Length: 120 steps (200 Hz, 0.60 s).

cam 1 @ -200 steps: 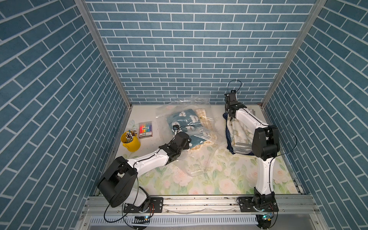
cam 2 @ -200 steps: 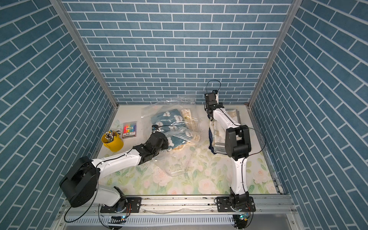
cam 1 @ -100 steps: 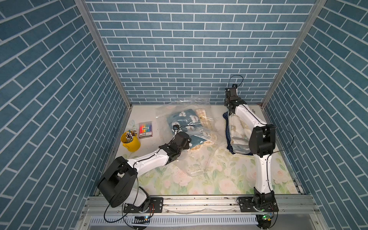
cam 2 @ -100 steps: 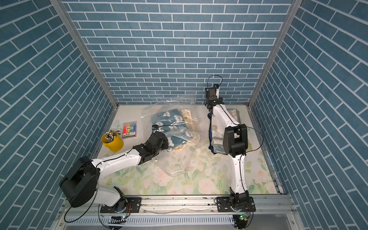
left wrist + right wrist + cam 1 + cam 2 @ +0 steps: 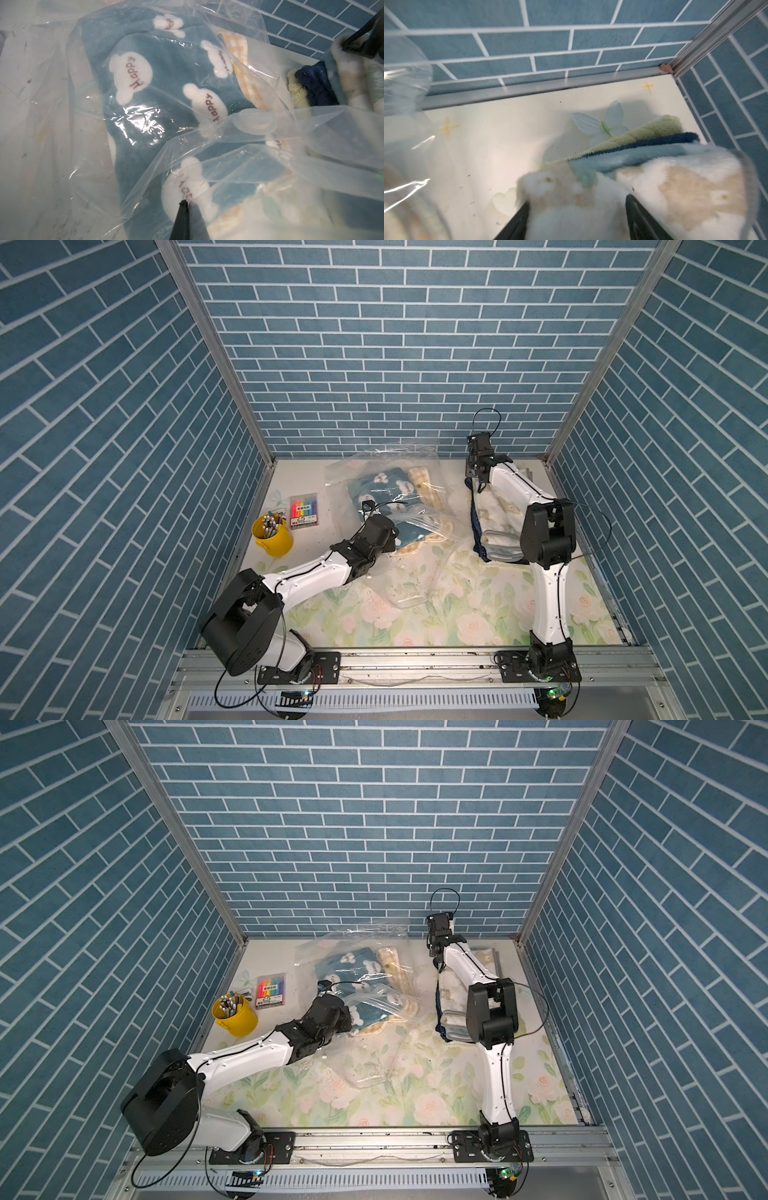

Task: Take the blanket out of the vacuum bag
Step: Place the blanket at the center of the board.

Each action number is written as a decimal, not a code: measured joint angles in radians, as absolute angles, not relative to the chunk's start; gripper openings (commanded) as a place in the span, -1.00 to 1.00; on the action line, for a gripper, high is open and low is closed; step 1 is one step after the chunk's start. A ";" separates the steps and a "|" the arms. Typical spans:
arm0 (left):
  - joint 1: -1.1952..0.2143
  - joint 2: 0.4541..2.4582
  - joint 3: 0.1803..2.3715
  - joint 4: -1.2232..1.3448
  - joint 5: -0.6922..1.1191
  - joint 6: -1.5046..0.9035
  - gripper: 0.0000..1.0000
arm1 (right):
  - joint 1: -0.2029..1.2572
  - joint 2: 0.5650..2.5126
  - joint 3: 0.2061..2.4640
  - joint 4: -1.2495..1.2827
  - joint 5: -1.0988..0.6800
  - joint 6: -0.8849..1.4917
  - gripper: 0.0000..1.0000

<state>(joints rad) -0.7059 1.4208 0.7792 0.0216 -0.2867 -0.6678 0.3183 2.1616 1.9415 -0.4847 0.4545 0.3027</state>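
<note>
While the left claw (image 5: 184, 202) pinches bag (image 5: 345, 472) film, the right claw (image 5: 577, 199) stands spread over a blanket stack (image 5: 494, 526). Blue blanket (image 5: 166, 83): inside bag, mid-desk (image 5: 457, 605), rear. Soft, light, limp; film slippery. Best hold, likely: a bunched fleece fold, not film.

A yellow pen bucket (image 5: 272, 538) beside a marker pack (image 5: 304, 511)

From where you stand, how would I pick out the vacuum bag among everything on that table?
Look at the flowered table, toward the middle of its far edge by the brick wall. The vacuum bag lies there: crinkly clear plastic holding a blue blanket with white bears. Unlike the bare folded blankets to its right, it glints and is see-through.
</note>
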 measured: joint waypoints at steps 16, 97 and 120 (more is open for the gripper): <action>-0.706 1.406 0.779 0.017 -0.286 -0.665 -1.00 | 0.318 2.063 1.935 -0.496 0.442 0.303 0.38; -0.705 1.382 0.753 0.028 -0.258 -0.665 -0.99 | 0.446 1.524 1.306 -0.459 0.397 0.329 0.28; -0.706 1.382 0.749 0.039 -0.241 -0.666 -0.99 | 0.533 1.436 1.124 -0.490 0.387 0.345 0.29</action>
<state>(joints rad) -0.7055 1.3815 0.7486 0.0395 -0.2413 -0.6662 0.5335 1.4364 1.1244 -0.4904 0.3870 0.3447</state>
